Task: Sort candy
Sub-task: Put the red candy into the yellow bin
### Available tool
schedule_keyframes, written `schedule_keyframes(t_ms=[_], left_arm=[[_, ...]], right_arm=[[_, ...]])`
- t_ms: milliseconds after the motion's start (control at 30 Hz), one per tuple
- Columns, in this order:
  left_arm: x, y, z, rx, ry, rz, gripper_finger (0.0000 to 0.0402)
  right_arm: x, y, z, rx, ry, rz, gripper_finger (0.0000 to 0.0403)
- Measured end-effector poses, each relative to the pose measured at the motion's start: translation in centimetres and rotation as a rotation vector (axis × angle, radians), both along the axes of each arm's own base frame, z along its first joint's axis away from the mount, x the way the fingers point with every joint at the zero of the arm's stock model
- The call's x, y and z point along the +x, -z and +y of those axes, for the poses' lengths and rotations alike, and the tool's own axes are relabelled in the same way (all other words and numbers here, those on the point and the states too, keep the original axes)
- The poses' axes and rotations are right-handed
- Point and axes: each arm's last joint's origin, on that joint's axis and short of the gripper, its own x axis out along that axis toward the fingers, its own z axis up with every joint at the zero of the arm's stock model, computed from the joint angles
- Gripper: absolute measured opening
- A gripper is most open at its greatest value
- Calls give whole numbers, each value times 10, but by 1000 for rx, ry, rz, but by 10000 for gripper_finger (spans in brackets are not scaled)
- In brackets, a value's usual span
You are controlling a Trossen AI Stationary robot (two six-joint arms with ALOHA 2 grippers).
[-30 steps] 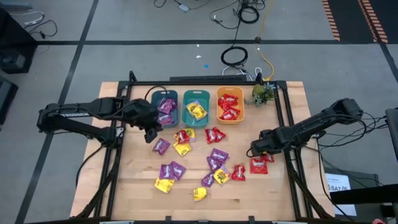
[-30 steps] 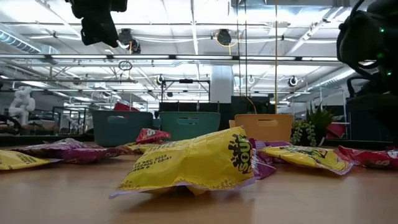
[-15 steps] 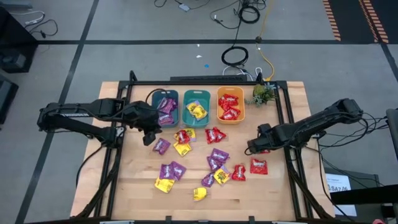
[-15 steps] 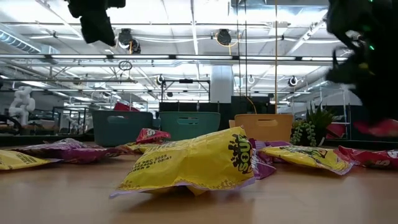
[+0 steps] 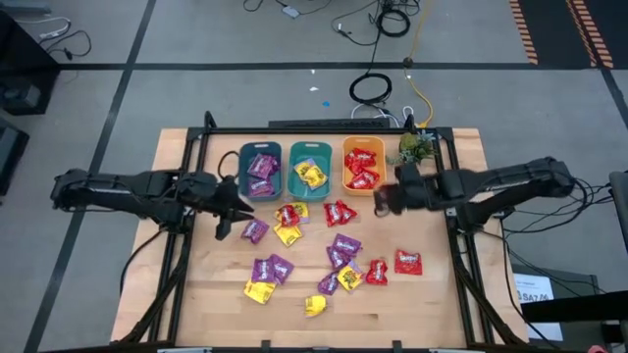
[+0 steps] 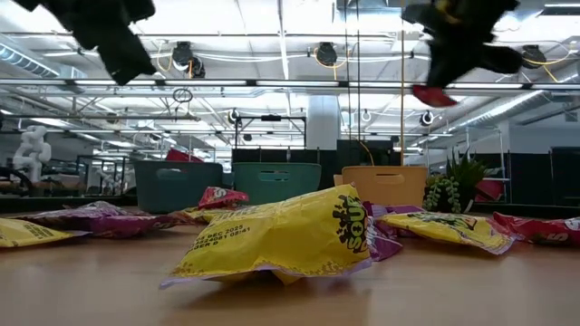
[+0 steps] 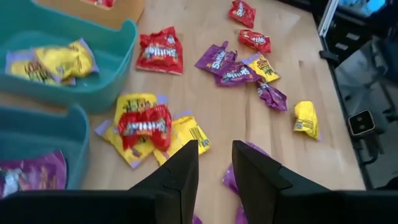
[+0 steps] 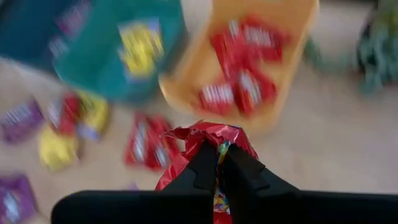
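Observation:
Purple, yellow and red candy packets lie loose on the wooden table. Others fill a teal bin with purple, a second teal bin with yellow, and an orange bin with red. My right gripper hangs just near and right of the orange bin, shut on a red candy packet, well above the table in the low view. My left gripper hovers open near the purple bin's near-left corner, nothing between its fingers. My right gripper pinches the red packet between its two fingers, on the crumpled part of the wrapper nearest them. The rest of the wrapper bunches out beyond the fingertips. The packet is lifted clear of the table and hangs below the gripper.
A small green plant stands right of the orange bin. One red packet lies alone toward the table's right. A black frame runs along the table's sides. Bare wood lies at the near left.
My right gripper has shut on a red packet at the table's right side, lifted it clear, and carried it up and toward the orange bin at the far edge. My left gripper has barely moved.

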Motion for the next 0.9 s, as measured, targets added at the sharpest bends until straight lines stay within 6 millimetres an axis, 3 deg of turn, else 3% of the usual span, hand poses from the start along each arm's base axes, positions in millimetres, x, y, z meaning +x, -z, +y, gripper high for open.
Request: schedule_keyframes(t_ms=[200,433,600,900], left_arm=[[-17,10,-1,-40,2,-27,107],[-26,10,-1,-61,-9,-62,107],[-27,9,-1,-75,-18,-65,107],[-28,9,-1,-48,-1,-71,107]], right_arm=[[21,-24,-53,-139,-6,-100,6],[31,-3,-107,-91,1,3,29],[34,8,-120,-41,-20,45,101],[34,8,-121,-40,-19,46,216]])
